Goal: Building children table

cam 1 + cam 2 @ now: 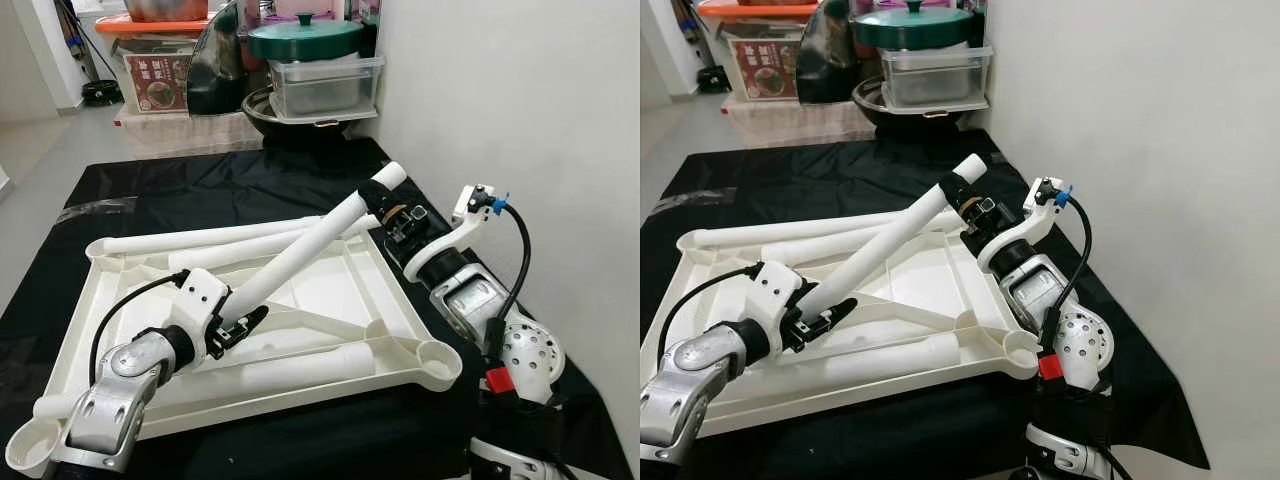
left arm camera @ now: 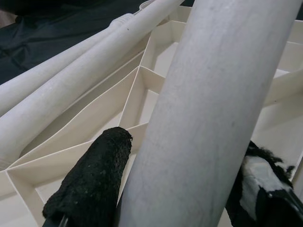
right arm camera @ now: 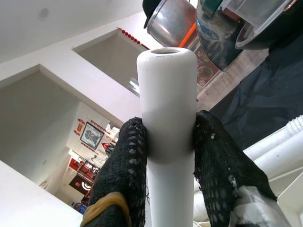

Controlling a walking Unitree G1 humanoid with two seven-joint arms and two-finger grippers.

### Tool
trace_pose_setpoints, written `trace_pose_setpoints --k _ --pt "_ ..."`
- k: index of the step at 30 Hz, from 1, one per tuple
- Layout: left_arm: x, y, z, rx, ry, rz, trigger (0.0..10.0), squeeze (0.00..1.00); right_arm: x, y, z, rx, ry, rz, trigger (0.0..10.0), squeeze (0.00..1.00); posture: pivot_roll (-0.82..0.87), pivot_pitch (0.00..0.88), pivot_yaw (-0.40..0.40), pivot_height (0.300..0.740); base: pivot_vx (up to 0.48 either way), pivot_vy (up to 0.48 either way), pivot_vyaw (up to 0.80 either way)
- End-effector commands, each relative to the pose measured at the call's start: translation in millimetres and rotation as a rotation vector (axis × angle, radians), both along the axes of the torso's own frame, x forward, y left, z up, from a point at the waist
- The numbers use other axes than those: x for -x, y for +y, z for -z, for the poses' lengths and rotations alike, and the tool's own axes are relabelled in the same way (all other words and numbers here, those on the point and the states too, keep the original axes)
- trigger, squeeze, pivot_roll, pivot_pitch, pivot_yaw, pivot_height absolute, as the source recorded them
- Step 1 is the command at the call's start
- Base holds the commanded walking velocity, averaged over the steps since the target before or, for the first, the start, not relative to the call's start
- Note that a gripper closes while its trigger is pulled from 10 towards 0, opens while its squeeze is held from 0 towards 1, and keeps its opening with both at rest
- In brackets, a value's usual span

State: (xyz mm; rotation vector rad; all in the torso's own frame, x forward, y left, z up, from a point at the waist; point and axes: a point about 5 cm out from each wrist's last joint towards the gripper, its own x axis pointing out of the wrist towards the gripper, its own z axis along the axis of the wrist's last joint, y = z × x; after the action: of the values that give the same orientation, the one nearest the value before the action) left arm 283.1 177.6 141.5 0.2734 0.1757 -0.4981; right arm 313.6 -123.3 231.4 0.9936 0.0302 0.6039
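Step in hand: by my reading, carrying one white table leg point(image 1: 300, 252) toward a corner socket point(image 1: 437, 362) of the upturned tabletop point(image 1: 330, 290), held by the right gripper only.
Leg: it slants up over the tabletop, low end between the left fingers, high end between the right fingers, its open tip just beyond them.
Left gripper point(image 1: 240, 325): its two black fingers point(image 2: 92, 177) stand open around the leg's lower part, with the ribbed underside of the tabletop right beyond their tips.
Right gripper point(image 1: 970, 205): its padded fingers point(image 3: 124, 170) pinch the leg just below its rounded open end; the grip looks firm and centred.
Other legs: two more white tubes point(image 1: 200, 240) lie along the far rim beyond the left fingers, and another point(image 1: 290, 368) lies on the near side, close below them.
Doing it well: close the left grip as tight as the right so the tube does not twist; swing the low end clear of the ribs before aiming at a socket.
Alignment: bring the leg square to the socket rim before pressing, or it may jam.
Risk: the smooth tube could slip through the pads if one arm leads the other.
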Motion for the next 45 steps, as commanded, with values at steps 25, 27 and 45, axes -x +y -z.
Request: trace_pose_setpoints --k 25,27,45 --pt "0.6 -25.9 -33 0.033 -0.143 0.145 10.0 0.0 26.0 41.0 1 0.052 -0.17 -0.305 10.0 1.0 0.02 0.0 -0.046 0.74 0.0 0.0 0.0" --pt "-1.8 -25.3 -43 0.046 -0.171 0.156 10.0 0.0 22.9 41.8 5 0.068 -0.164 -0.301 10.0 1.0 0.02 0.0 -0.049 0.74 0.0 0.0 0.0" --pt "-6.5 -12.8 -77 0.134 -0.253 0.138 10.0 0.0 13.1 38.1 18 0.144 -0.159 -0.229 10.0 0.96 0.03 0.0 -0.052 0.74 0.0 0.0 0.0"
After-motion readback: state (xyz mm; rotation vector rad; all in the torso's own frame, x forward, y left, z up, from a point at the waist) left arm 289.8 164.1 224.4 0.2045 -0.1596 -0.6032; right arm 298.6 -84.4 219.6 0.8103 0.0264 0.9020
